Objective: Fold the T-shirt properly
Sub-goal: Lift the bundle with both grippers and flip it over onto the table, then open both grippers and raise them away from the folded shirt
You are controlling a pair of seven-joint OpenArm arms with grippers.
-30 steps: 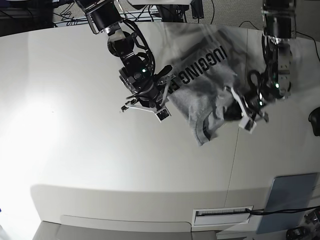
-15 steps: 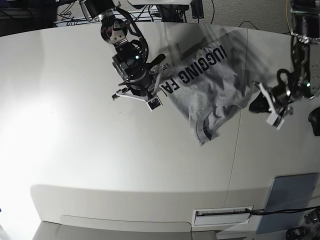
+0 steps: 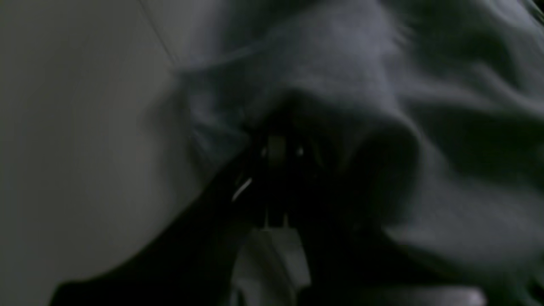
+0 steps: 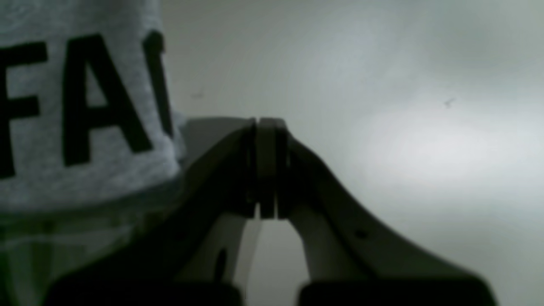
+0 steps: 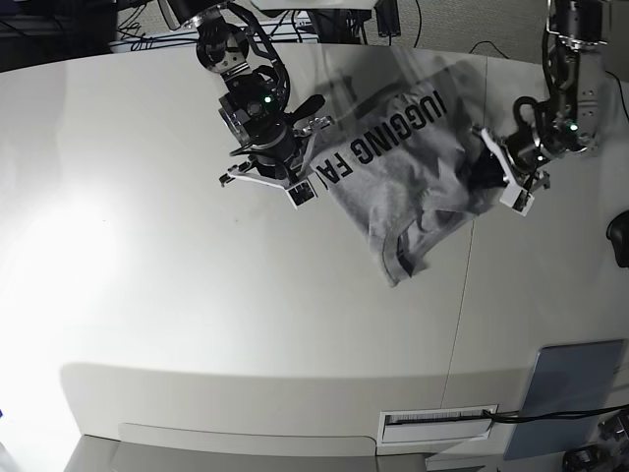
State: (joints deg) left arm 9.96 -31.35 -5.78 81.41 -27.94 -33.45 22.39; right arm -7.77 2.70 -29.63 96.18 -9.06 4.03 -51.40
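White table [image 5: 197, 324] filling most of the base view, one seam running down its right part. Heather-grey T-shirt [image 5: 413, 172] lying crumpled on the far right-centre of the table, printed side up, black block lettering [image 5: 388, 138] running diagonally; ribbed crew neck [image 5: 403, 258] at the near end of the heap, pointing toward the table's front edge. Far edge of the cloth in shadow.

Grey-blue rectangular pad [image 5: 565, 393] at the near right corner of the table, well apart from the shirt.

Right arm reaching in from the top on the base view's left; right gripper [image 4: 265, 165] beside the lettered edge of the shirt. In the right wrist view jaws pressed flat together, nothing visible between the tips, bare table behind them; shirt edge with letters "FA" just to the side, contact with the finger base not resolvable.

Left arm coming down on the base view's right; left gripper [image 5: 491, 169] at the shirt's right edge. Left wrist view dark and blurred: grey folds bunched around the fingertips [image 3: 276, 148], jaws closed, cloth apparently pinched between them, not fully resolvable.

White vent-like slotted panel [image 5: 437, 423] set in the near table edge.
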